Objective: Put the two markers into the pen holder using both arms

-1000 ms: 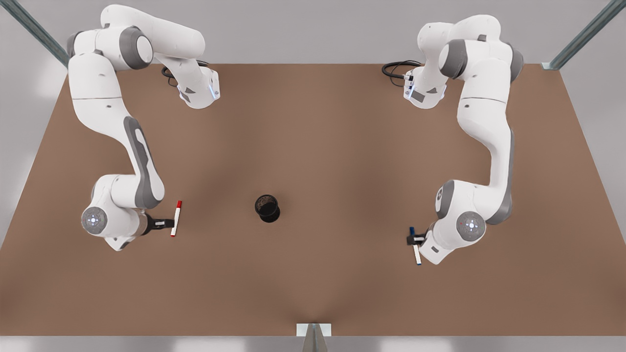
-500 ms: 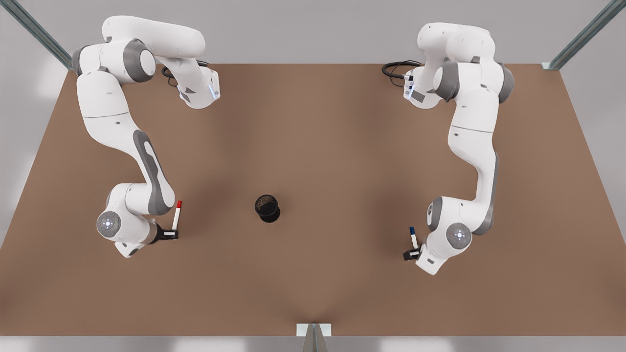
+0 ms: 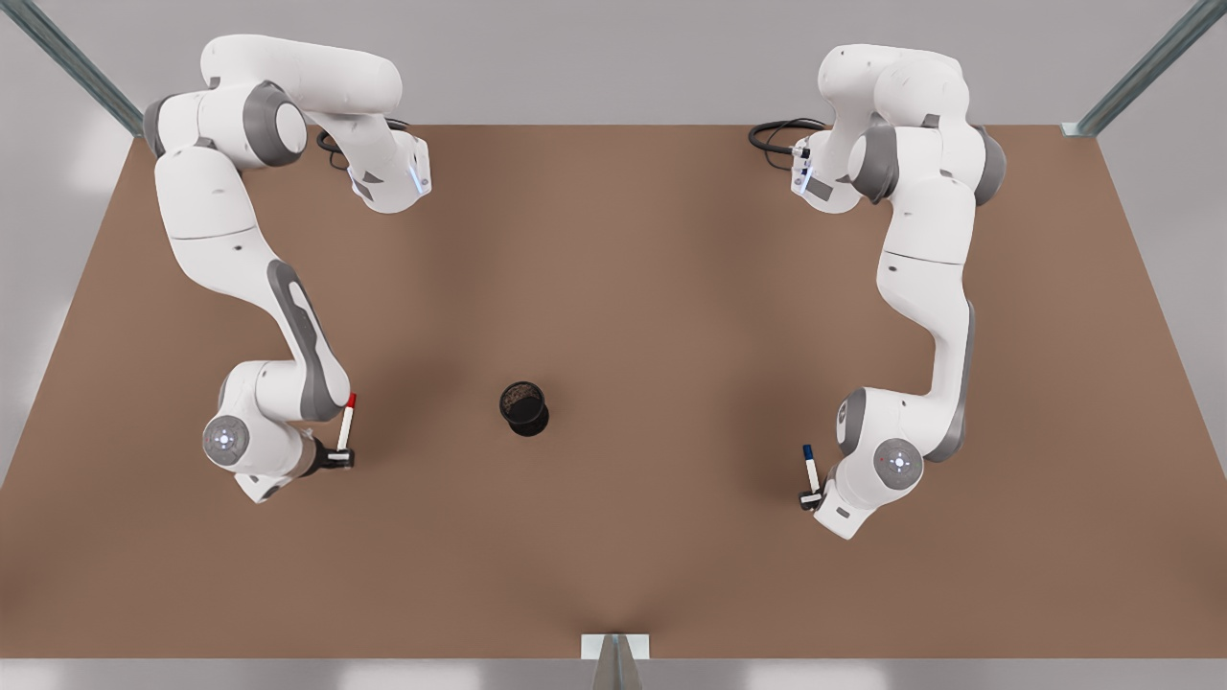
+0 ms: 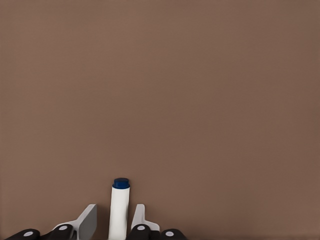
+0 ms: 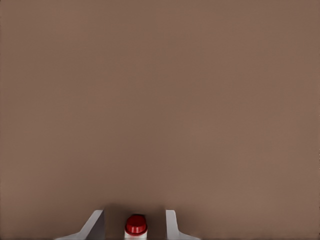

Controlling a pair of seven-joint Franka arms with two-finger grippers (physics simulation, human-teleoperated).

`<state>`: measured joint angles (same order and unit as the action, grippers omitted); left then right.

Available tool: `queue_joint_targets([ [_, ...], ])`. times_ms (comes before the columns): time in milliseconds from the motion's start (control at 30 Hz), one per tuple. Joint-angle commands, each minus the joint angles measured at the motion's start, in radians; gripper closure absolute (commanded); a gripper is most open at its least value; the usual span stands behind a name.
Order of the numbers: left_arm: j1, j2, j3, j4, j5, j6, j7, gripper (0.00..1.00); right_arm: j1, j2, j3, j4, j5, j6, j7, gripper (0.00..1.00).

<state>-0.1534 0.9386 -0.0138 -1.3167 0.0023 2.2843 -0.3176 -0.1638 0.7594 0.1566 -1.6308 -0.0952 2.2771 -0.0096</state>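
Bare brown table (image 3: 613,287), grey walls; each gripper spread around its marker.

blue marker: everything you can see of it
The blue marker is a thin white barrel with a dark blue cap at one end; it looks like smooth plastic. In the front view it is on that view's right, well away from the holder, cap pointing toward the table's far edge. The left gripper straddles its uncapped end, a finger on either side; whether they touch it is unclear.
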Motion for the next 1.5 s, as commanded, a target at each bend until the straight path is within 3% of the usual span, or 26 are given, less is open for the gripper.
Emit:
queue_joint_targets([
  [0,0.0,-0.001,0.0,0.001,0.001,0.001,0.022,0.49,0.001,-0.012,0.0,-0.004,0.0,-0.018,0.013,0.43],
  [167,0.0,0.005,0.0,0.001,-0.001,0.001,0.02,0.51,0.001,-0.017,0.0,-0.017,0.0,-0.025,0.023,0.43],
  [267,0.0,0.005,0.0,0.001,-0.001,0.001,0.02,0.6,0.001,-0.02,0.0,-0.023,-0.001,-0.025,0.023,0.43],
  [433,-0.001,0.006,0.0,0.001,-0.001,0.001,0.02,0.61,-0.002,-0.048,0.0,-0.069,-0.014,-0.021,0.025,0.43],
  [633,-0.002,0.009,0.0,0.001,-0.004,0.001,0.017,0.72,0.0,-0.041,0.003,-0.072,-0.101,-0.015,0.085,0.43],
  [700,-0.002,0.008,0.0,0.002,-0.004,-0.002,0.014,0.79,0.0,-0.04,0.004,-0.072,-0.1,-0.016,0.086,0.48],
  [867,0.0,-0.078,-0.012,0.047,-0.028,-0.167,0.017,0.79,0.0,-0.041,0.008,-0.073,-0.1,-0.022,0.094,0.54],
  [900,-0.008,-0.187,-0.046,0.048,-0.082,-0.281,0.017,0.79,-0.002,-0.041,0.008,-0.072,-0.1,-0.022,0.094,0.55],
  [1000,-0.031,-0.271,-0.209,0.074,-0.09,-0.362,-0.051,0.79,-0.002,-0.04,0.008,-0.073,-0.098,-0.021,0.097,0.56],
  [1133,-0.207,-0.297,-0.236,0.154,-0.09,-0.353,-0.186,0.79,-0.002,-0.037,0.008,-0.073,-0.093,-0.018,0.099,0.57],
  [1200,-0.213,-0.297,-0.328,0.159,-0.088,-0.186,-0.049,0.79,-0.002,-0.037,0.008,-0.073,-0.093,-0.019,0.099,0.57],
  [1400,-0.396,-0.205,-0.328,0.125,-0.047,0.592,0.365,0.79,-0.002,-0.038,0.009,-0.073,-0.093,-0.024,0.099,0.61],
  [1467,-0.422,-0.139,-0.328,0.125,-0.041,0.757,0.37,0.79,-0.003,-0.04,0.009,-0.075,-0.093,-0.024,0.099,0.63],
])
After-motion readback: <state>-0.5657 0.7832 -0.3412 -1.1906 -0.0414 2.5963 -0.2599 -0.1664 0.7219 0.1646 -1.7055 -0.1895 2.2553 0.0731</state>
